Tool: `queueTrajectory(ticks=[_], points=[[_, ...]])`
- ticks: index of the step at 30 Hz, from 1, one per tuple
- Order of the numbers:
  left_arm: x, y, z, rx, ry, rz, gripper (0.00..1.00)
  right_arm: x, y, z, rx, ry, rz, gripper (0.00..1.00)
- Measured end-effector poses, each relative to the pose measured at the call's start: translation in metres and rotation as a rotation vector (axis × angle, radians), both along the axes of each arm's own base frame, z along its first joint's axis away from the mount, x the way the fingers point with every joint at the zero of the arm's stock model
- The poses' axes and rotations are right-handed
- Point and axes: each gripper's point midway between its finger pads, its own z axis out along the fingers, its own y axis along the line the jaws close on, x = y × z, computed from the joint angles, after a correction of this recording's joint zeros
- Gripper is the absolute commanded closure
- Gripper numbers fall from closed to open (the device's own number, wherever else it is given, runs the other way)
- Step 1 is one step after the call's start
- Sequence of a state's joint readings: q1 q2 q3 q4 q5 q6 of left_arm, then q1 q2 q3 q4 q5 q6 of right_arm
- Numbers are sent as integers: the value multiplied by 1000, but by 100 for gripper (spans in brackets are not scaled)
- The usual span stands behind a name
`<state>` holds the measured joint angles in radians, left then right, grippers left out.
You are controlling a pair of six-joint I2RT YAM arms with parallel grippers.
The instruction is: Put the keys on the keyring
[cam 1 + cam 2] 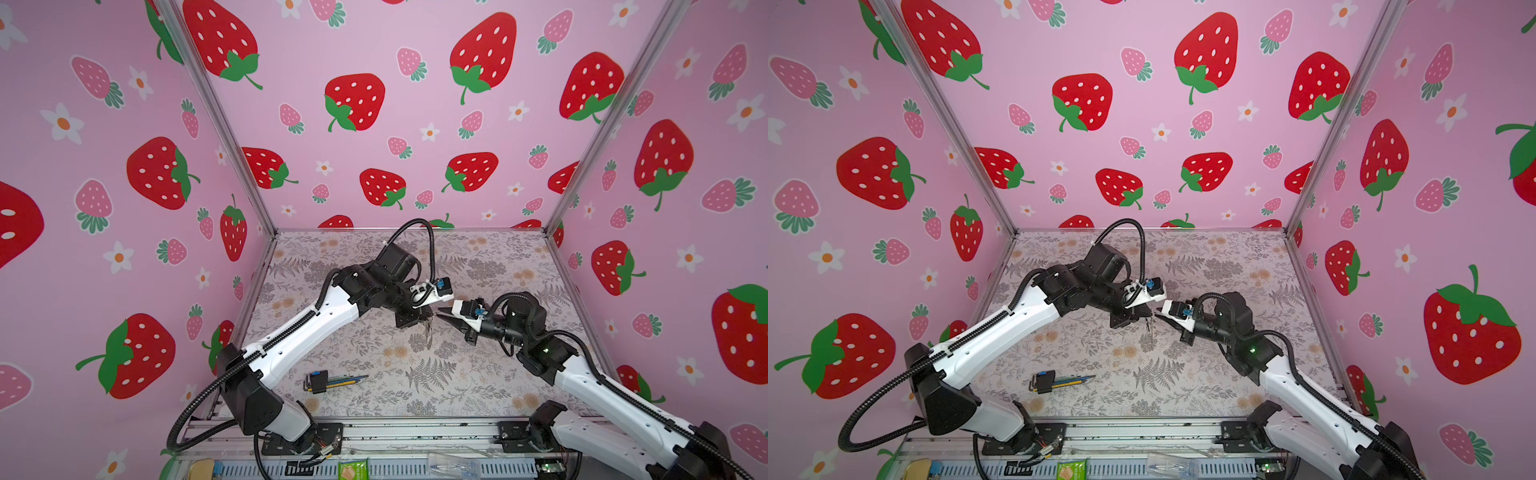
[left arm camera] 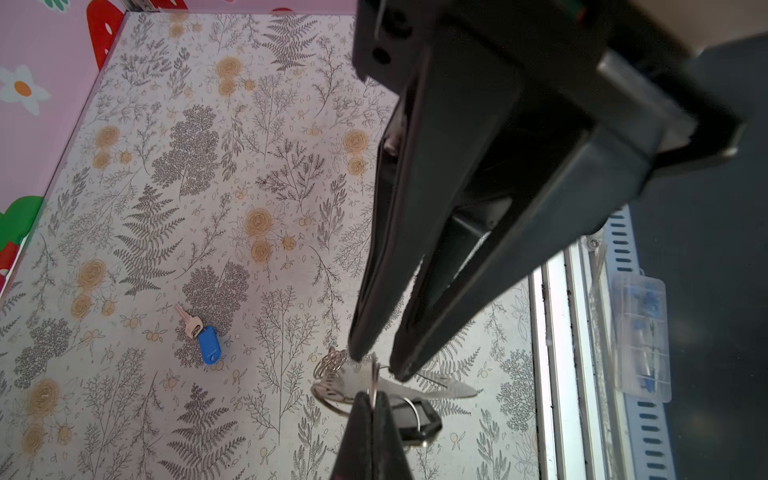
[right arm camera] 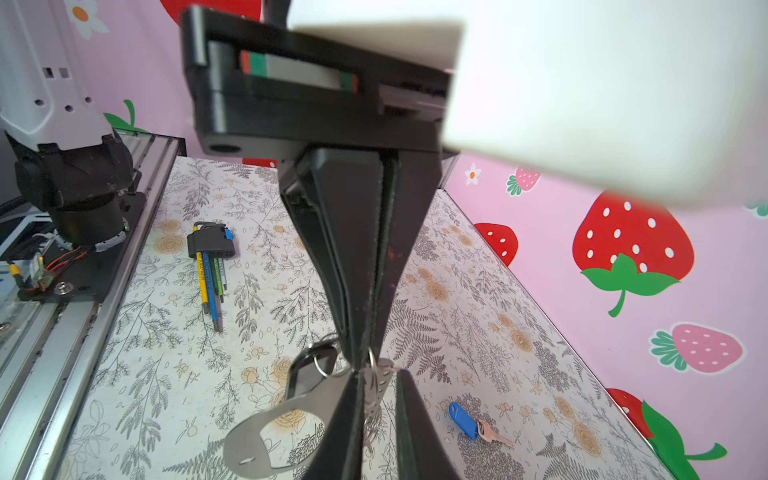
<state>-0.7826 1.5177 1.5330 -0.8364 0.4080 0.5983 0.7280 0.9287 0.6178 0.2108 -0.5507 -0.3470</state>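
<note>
The keyring, a flat grey holder with an oval cut-out, hangs above the table between both grippers and shows in both top views. My left gripper is shut on one of its metal rings. My right gripper faces it tip to tip, its fingers slightly apart around the holder's ringed edge. A black-rimmed tag hangs from the keyring by a ring. The key with the blue tag lies flat on the table, apart from both grippers.
A hex-key bundle in a black and blue holder lies near the front left. An aluminium rail runs along the table's front edge, with a clear plastic box beyond it. Pink strawberry walls enclose three sides.
</note>
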Motion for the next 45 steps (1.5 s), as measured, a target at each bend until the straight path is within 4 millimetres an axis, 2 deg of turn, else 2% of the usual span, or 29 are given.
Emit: queueTrajectory(ticks=[9,22,45], points=[[-9,-3,0,53,3,9,100,-1,2,-3,-12,4,-18,80],[-9,-5,1,59,-17,11,100,0,0,-1,1,19,-45,85],[-10,-5,1,61,-24,0,100,0,-6,-7,-3,11,-67,85]])
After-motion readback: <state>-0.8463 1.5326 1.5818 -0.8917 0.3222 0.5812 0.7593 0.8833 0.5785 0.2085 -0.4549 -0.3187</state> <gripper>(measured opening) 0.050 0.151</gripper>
